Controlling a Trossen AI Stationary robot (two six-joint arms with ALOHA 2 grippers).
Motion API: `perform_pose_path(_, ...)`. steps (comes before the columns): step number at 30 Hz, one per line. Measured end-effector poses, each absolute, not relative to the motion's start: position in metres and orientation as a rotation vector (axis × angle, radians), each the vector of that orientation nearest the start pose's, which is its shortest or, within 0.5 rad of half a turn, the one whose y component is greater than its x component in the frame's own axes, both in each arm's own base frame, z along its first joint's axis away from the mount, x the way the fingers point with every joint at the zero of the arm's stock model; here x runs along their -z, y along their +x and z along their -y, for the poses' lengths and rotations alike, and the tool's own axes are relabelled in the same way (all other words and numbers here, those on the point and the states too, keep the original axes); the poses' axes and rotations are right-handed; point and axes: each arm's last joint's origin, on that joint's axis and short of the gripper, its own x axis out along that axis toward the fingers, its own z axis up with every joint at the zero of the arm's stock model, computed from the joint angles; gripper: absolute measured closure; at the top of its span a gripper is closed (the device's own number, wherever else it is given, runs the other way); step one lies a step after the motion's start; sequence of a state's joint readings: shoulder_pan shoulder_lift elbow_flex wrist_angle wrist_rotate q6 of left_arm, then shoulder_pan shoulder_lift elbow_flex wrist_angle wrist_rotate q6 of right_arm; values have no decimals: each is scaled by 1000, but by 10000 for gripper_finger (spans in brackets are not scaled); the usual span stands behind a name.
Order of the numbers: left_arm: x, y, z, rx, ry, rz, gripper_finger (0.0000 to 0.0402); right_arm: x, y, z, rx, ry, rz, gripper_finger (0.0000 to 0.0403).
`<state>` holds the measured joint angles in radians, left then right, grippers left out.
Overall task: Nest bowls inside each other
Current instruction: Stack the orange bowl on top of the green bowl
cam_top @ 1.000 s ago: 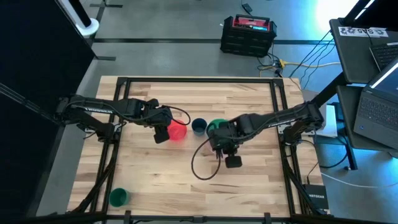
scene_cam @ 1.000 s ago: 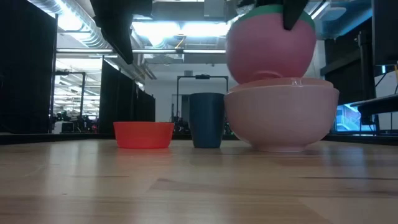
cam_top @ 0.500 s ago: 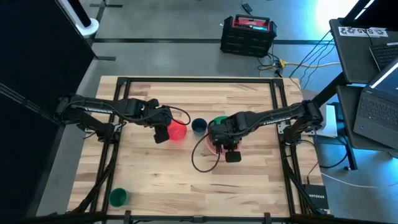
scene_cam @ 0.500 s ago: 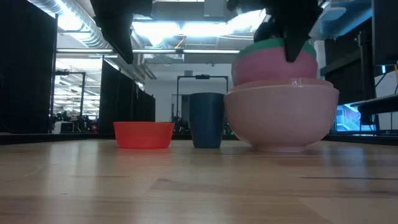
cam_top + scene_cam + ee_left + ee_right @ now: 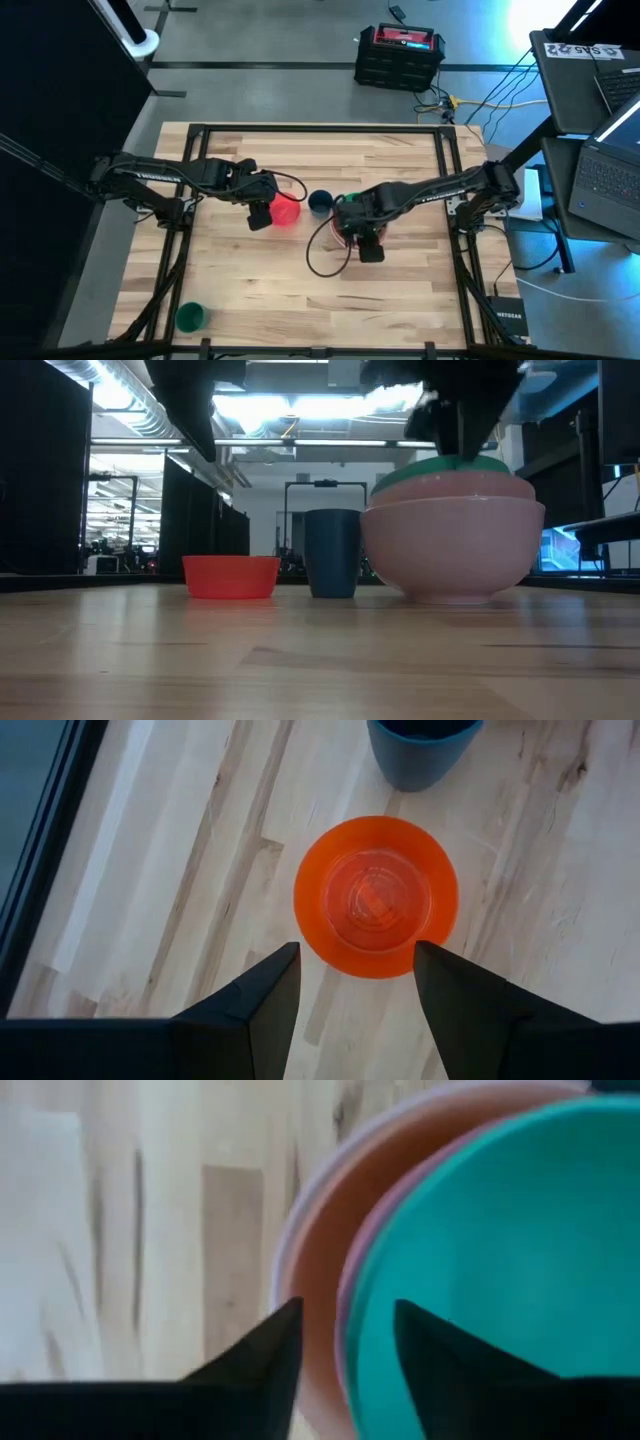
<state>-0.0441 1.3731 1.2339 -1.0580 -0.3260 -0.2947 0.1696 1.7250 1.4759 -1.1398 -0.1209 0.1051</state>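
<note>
Right gripper: hovering directly over the nested stack near the table's middle, its two dark fingers standing parted astride the rims of the stack, gripping nothing that can be seen. Stack: green bowl sitting inside the pink bowl, which is sitting inside the larger peach-pink bowl; all three are resting upright on the wooden table. Left gripper: waiting above the red bowl, fingers partly open with the bowl showing between them in the wrist view, not touching it. Small dark blue cup: standing upright between the red bowl and the stack, just beside both. Small green bowl: sitting alone near the table's front left corner, well apart from the rest. Off the table: a black and red case on the floor behind; laptops on a stand to the right; a small black box at the front right carrying white lettering too small to read for certain.
</note>
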Motion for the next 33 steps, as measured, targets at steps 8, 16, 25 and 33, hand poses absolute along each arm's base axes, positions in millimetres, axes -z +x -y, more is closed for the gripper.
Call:
perform_pose_path(8, -296, 276, 10, -246, 36, -1043, 222, -329, 310, -54, -109, -1, -1310, 160)
perform_pose_path(16, -244, 307, 21, -40, 207, -1248, 222, -364, 285, -47, -8, -34, -1163, 155)
perform_pose_path(25, -203, 327, 20, 91, 235, -1361, 222, -390, 260, -39, 91, -32, -1051, 153)
perform_pose_path(33, -179, 337, 10, 55, 159, -1409, 222, -395, 252, -37, 122, -35, -1029, 152)
